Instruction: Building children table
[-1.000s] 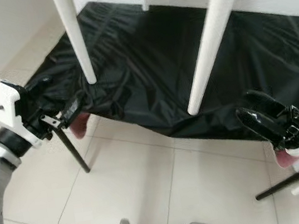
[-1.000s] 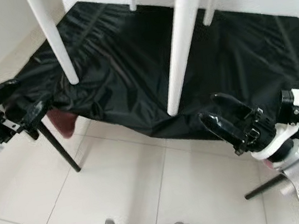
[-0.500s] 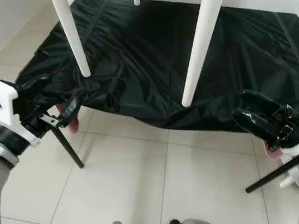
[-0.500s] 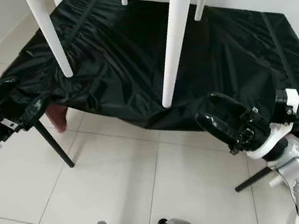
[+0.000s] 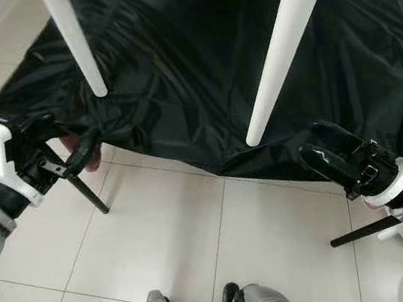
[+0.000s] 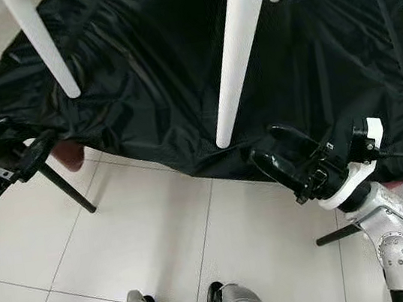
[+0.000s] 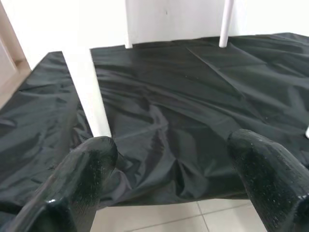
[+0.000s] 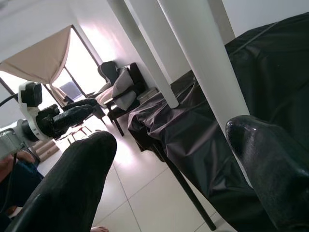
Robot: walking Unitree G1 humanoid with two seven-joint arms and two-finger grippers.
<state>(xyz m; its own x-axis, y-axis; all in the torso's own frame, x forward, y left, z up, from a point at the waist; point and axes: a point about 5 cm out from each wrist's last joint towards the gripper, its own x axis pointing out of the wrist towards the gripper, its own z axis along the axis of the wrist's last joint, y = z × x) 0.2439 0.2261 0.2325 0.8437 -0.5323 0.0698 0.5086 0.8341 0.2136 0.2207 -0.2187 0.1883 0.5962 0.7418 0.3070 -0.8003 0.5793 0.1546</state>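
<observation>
The small white table stands upright on the black cloth (image 5: 197, 68), its 2 near legs (image 5: 285, 40) pointing down, and both the left gripper (image 5: 71, 144) and right gripper (image 5: 331, 158), fingers wide open and empty, could bump a leg and tip it.

You get even, soft daylight and sharp head views; the window (image 8: 72, 72) blows out white, and the close black fingers (image 7: 82, 179) look blurred.
</observation>
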